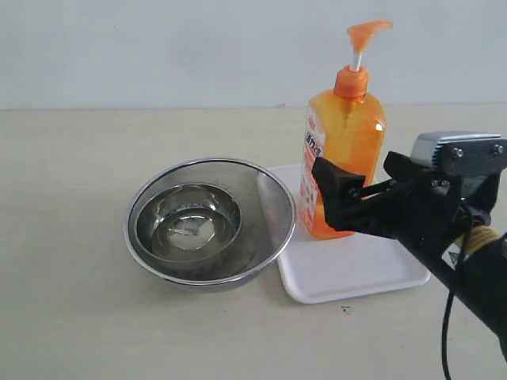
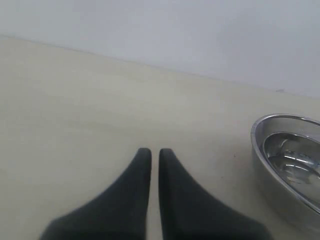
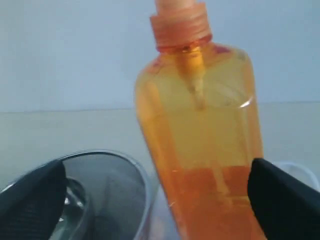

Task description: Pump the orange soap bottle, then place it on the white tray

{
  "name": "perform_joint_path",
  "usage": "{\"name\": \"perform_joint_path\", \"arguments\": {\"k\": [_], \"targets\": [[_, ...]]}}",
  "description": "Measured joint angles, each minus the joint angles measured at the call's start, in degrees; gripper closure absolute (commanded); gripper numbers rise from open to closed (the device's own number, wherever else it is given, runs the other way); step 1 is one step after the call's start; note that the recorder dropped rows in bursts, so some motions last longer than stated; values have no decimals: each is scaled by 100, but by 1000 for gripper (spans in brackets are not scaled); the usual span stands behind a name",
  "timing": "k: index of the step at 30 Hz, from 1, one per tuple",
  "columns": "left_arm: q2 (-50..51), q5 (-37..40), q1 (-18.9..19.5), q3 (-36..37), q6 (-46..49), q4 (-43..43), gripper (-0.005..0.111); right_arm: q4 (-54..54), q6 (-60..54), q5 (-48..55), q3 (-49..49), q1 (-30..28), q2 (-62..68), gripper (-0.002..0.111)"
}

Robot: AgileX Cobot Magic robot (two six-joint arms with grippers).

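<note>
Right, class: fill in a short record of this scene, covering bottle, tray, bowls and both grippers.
bottle: orange soap bottle upright on the white tray
tray: on the table, beside the steel bowls
bowls: two, nested
right gripper: open, fingers either side of the bottle
left gripper: shut, empty, above the table

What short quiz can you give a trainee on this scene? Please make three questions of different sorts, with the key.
1. True or false: the orange soap bottle stands upright on the white tray.
2. The right gripper is: A open, B shut on the bottle, C out of view.
3. Which gripper is shut with nothing in it?
Key: 1 true; 2 A; 3 the left gripper.
</note>
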State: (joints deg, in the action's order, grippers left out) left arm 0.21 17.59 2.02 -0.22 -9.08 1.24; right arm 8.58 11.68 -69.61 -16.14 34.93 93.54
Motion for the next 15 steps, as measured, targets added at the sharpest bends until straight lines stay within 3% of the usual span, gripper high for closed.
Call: {"name": "perform_joint_path", "arguments": {"k": [11, 13, 15], "targets": [[0, 0, 0, 0, 0, 0, 101, -898, 1013, -3, 1036, 279, -824, 21], [0, 0, 0, 0, 0, 0, 101, -1179, 1198, -3, 1127, 279, -878, 29], [0, 0, 0, 0, 0, 0, 101, -1463, 1436, -3, 1163, 279, -891, 46]]}}
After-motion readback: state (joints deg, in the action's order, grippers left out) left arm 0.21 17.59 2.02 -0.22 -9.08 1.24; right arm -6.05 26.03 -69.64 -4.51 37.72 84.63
